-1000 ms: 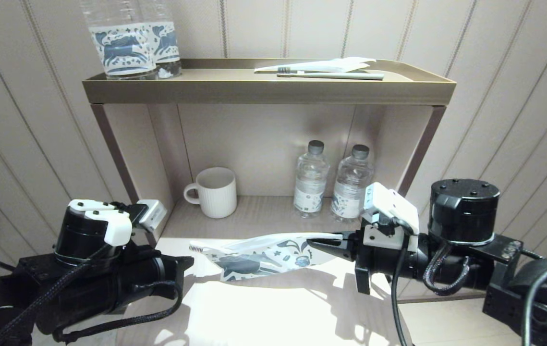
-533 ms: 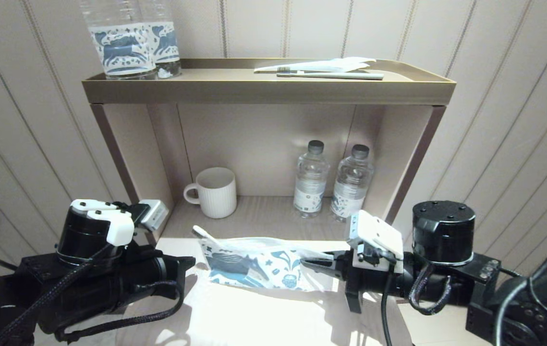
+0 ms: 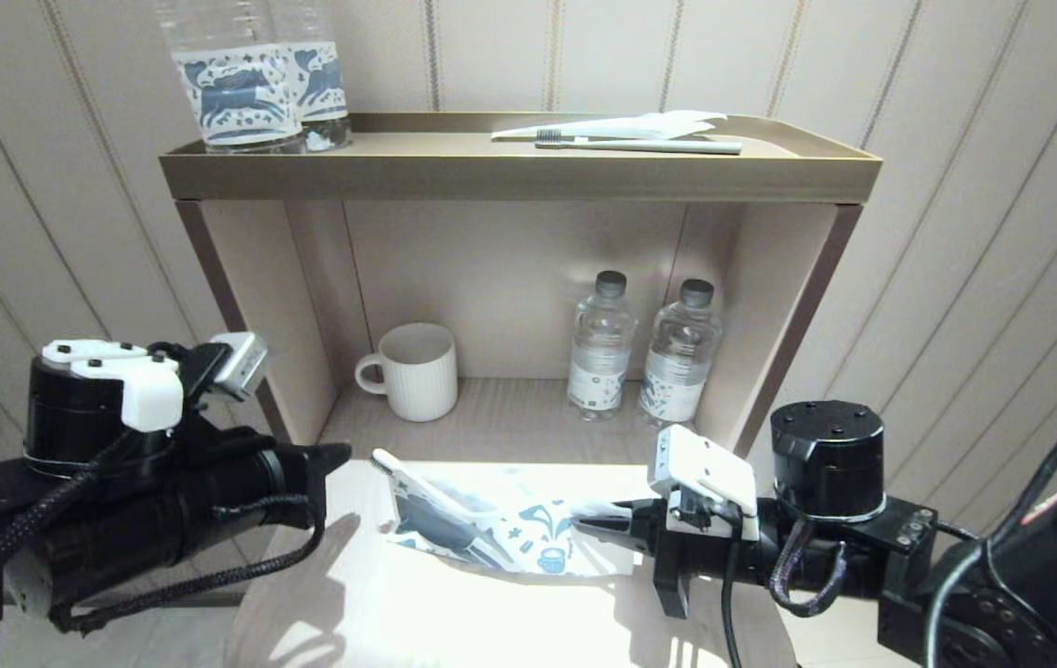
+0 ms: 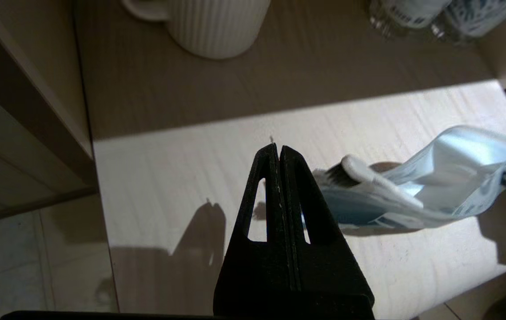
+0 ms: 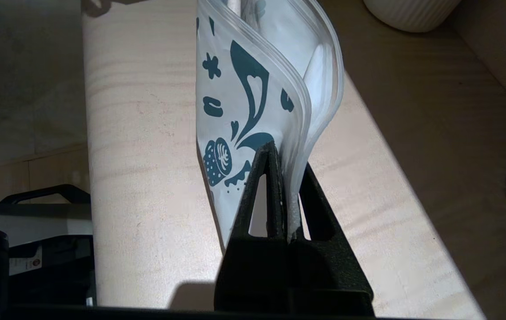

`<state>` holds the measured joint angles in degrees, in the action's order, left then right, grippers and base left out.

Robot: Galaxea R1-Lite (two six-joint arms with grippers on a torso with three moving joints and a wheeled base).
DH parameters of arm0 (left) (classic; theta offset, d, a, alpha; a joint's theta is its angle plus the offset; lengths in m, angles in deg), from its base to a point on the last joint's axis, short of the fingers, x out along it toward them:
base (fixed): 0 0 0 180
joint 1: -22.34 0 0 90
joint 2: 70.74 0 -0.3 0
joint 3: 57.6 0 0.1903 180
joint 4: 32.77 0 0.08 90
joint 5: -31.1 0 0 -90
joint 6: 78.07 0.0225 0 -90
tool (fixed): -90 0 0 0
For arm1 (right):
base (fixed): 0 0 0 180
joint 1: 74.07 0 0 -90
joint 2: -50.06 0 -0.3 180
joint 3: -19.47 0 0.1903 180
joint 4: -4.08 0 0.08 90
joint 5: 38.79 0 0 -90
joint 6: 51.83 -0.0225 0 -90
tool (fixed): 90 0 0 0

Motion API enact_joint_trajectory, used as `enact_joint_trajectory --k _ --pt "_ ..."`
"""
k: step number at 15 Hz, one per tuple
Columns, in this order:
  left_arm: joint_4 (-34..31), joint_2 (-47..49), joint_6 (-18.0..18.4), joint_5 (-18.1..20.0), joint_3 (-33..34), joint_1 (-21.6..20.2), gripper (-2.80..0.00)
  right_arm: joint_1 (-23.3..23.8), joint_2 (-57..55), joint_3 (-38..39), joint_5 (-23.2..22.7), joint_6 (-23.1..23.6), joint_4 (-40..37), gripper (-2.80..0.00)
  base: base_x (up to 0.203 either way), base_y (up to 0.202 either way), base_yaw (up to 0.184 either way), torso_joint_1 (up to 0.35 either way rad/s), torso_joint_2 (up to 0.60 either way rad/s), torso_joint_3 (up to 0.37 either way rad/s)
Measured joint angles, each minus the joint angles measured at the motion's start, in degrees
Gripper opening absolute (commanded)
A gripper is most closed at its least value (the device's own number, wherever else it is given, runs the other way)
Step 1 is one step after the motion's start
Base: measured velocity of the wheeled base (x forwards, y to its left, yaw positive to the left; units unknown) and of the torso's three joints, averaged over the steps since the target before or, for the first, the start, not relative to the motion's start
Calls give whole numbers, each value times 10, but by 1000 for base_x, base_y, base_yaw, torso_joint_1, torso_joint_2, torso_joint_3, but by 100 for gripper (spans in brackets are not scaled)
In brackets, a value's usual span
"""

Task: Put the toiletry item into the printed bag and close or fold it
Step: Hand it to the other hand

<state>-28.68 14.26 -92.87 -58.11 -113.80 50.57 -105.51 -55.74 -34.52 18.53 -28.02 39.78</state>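
Printed bag [image 3: 500, 533] now lies low at lower centre of the head view, on the lit counter [image 3: 454, 612] below the shelf unit [image 3: 519, 176]. A second ago it hung stretched and higher; since then the right gripper [image 3: 584, 521], pinched tight on the bag's right end, has dropped and slid toward frame left, so the pouch has slackened and crumpled. Toothbrush [image 3: 417, 482] sits inside, its bristle head poking out of the bag's left end. Left gripper [image 3: 338, 455], jaws pressed together on nothing, has pulled back and up toward left edge, apart from the bag.

Judgement: insertion looks mostly done; closing or folding not yet done, brush head still outside.

View differences:
- Right wrist view: bag's [image 5: 253, 102] edge caught between the closed jaws, film bowed in an arch, teal print facing camera.
- Left wrist view: empty closed claw [image 4: 278, 149] and dark bristles [image 4: 335, 174] just beyond the tips, bag [image 4: 448, 178] on the counter.
- Head view: mug [image 3: 412, 371] and small bottles [image 3: 644, 348] behind.
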Motion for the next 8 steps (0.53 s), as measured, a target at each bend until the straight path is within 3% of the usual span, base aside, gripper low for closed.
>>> enact_joint_trajectory --k 8 --pt "-1 7 -1 6 -25 -3 -280 -1 -16 -2 4 0 10 -280 0 0 0 0 0 0"
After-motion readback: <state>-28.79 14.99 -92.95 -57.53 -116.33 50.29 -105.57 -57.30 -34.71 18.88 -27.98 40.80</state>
